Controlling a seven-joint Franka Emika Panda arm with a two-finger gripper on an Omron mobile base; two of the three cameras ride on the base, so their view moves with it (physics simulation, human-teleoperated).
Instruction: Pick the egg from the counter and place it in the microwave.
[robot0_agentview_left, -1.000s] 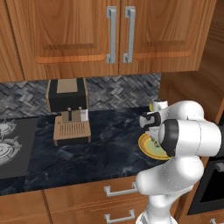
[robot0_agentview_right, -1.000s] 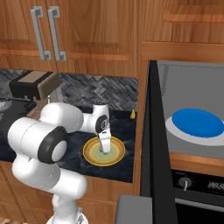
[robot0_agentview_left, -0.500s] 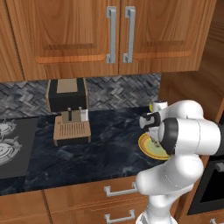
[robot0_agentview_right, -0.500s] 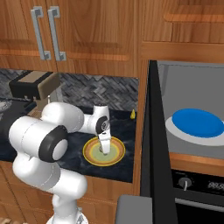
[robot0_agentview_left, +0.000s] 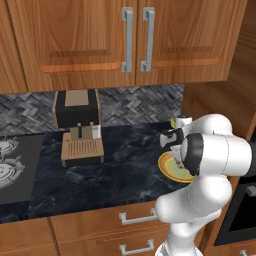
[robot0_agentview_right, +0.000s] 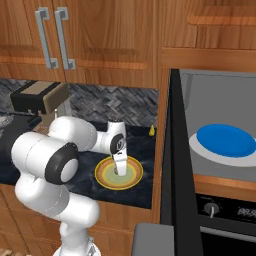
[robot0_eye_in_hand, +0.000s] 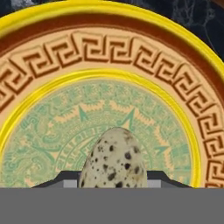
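Egg (robot0_eye_in_hand: 114, 159) lies on the yellow-rimmed patterned plate (robot0_agentview_right: 102, 176), which sits on the dark marbled counter (robot0_agentview_left: 115, 170) near its right end, close to the microwave (robot0_agentview_right: 215, 145). In the hand view the egg is speckled, pale tan with dark flecks, and sits between the two finger tips at the bottom of the frame. The gripper (robot0_agentview_right: 120, 169) points straight down over the plate's centre with its jaws closed in against the egg's sides; grip appears made, though the actual contact faces are hidden.

Handling assessment: the egg is judged light, rigid and brittle, with a smooth curved shell that offers little purchase. Hold is best taken across the widest part, symmetric about the middle, so it cannot squirt upward or downward under squeeze. Excess force risks cracking; too little risks slipping during transfer.

The microwave door (robot0_agentview_right: 170, 165) stands open, and the white turntable with its blue disc (robot0_agentview_right: 226, 141) is exposed. A small yellow pointed item (robot0_agentview_right: 151, 130) stands at the back of the counter, apart from the plate.
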